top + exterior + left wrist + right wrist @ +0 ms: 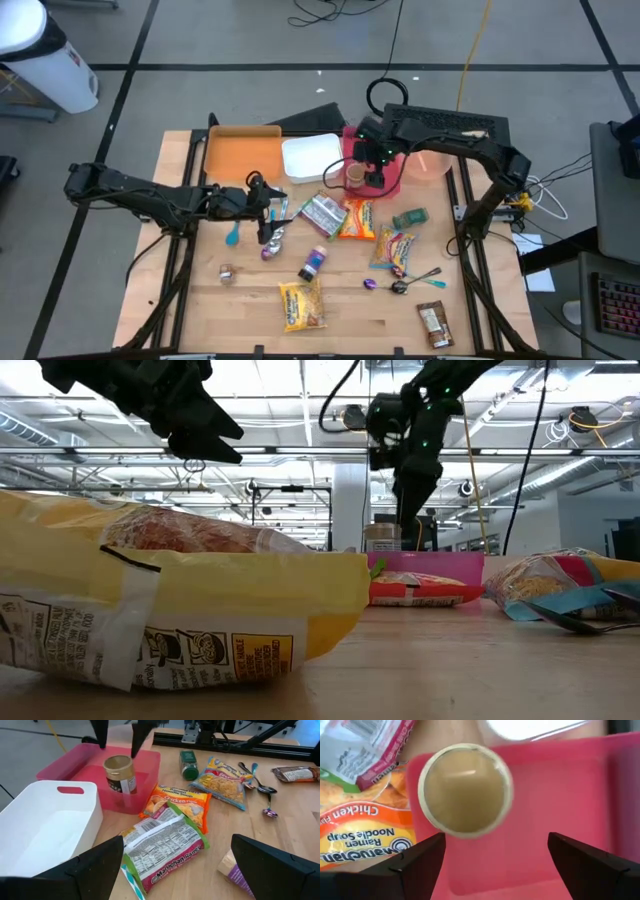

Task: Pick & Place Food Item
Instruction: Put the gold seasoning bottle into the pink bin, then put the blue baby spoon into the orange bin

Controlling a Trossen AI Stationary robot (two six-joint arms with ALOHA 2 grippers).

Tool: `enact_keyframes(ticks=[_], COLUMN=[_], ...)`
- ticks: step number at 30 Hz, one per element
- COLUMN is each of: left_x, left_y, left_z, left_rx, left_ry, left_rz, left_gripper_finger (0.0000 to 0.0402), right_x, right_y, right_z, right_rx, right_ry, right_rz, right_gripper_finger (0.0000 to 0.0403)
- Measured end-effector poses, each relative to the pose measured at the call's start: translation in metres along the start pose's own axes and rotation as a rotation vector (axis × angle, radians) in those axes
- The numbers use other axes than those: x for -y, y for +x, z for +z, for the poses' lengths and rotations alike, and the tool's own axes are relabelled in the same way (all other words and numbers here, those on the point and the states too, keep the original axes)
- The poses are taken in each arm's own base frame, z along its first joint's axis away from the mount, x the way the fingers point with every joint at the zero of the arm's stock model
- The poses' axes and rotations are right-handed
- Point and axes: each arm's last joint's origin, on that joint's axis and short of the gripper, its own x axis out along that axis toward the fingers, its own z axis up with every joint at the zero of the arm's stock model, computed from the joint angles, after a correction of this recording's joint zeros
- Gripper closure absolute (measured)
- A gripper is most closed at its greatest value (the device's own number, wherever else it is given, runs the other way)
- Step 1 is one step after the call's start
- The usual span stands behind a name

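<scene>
A small jar with a tan lid (pixel 465 790) stands upright on its base in the near corner of the pink bin (pixel 555 810). It also shows in the left wrist view (pixel 120 775) and the high view (pixel 355 175). My right gripper (pixel 495 865) is open above the jar, pointing down, its fingers (pixel 100 730) on either side and clear of the lid. My left gripper (pixel 265 208) is open and empty, raised over the table's left middle, near the ramen packs (pixel 165 845).
A white bin (pixel 310 158) and an orange tray (pixel 240 155) stand left of the pink bin. Ramen packs (pixel 357 218), a green shaker (pixel 410 217), spoons (pixel 420 280), a purple bottle (pixel 313 263) and a yellow bag (pixel 302 305) lie over the table's middle and near side.
</scene>
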Motion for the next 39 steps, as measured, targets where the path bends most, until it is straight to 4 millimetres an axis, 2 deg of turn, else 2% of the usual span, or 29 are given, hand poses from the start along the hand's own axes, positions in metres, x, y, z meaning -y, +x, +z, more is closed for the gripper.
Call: enact_keyframes(ticks=[8,13,16,21,24,27,30,33,39], left_x=[0.0,0.0,0.0,0.0,0.0,0.0,0.0,0.001,0.001], left_y=[0.0,0.0,0.0,0.0,0.0,0.0,0.0,0.0,-0.005], left_z=[0.0,0.0,0.0,0.0,0.0,0.0,0.003,0.008,0.015], left_rx=[-0.001,-0.001,0.001,0.001,0.002,0.003,0.031,0.086,0.147], left_ry=[-0.014,-0.072,-0.093,-0.075,-0.067,-0.067,-0.059,-0.069,-0.075], left_rz=[0.0,-0.002,-0.003,-0.004,-0.004,-0.004,0.002,-0.001,-0.011], left_gripper_finger=[0.0023,0.0023,0.0023,0.0023,0.0023,0.0023,0.0023,0.0023,0.0023], right_x=[-0.007,-0.013,-0.019,-0.03,-0.035,-0.037,-0.04,-0.046,-0.065], right_y=[-0.041,-0.044,-0.028,0.015,0.034,0.038,0.03,0.012,-0.049], right_z=[-0.014,-0.02,-0.024,-0.038,-0.055,-0.067,-0.078,-0.084,-0.088], right_rx=[0.033,0.081,0.14,0.26,0.208,0.135,0.08,0.108,0.398], right_ry=[0.135,0.185,0.201,0.168,0.151,0.137,0.183,0.213,0.229], right_rz=[0.003,-0.004,-0.009,-0.026,-0.019,-0.032,-0.042,-0.018,-0.002], right_gripper_finger=[0.0061,0.0058,0.0059,0.006,0.0062,0.0067,0.0069,0.0069,0.0069])
